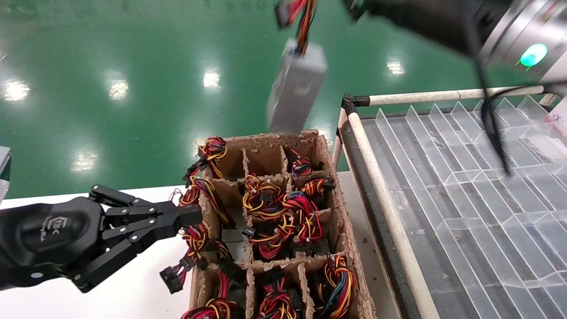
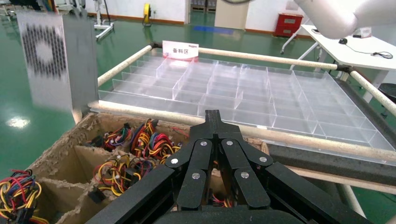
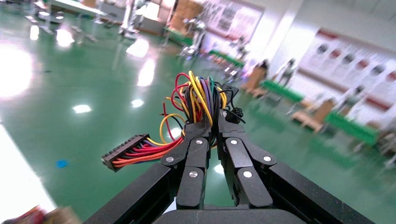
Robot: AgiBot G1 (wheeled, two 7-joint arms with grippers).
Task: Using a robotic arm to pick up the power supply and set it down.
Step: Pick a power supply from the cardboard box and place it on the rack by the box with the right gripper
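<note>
The right black gripper with the silver-grey wrist block (image 3: 211,128) is clenched on the multicoloured wire bundle (image 3: 198,100), so the grey metal box power supply (image 1: 296,86) dangles above the cardboard divider crate (image 1: 341,212), clearing its walls. The left black gripper (image 1: 188,217), fingers closed empty, rests at the crate's edge.

Your head camera looks down on the cardboard box (image 1: 283,230); the left wrist camera sees this box (image 2: 70,154) closely, toward 7 o'clock.

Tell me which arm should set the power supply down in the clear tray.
Right. Its claw grips the wire bundle, with the power supply hanging beside the clear tray. The left claw sits shut by the cardboard box.
</note>
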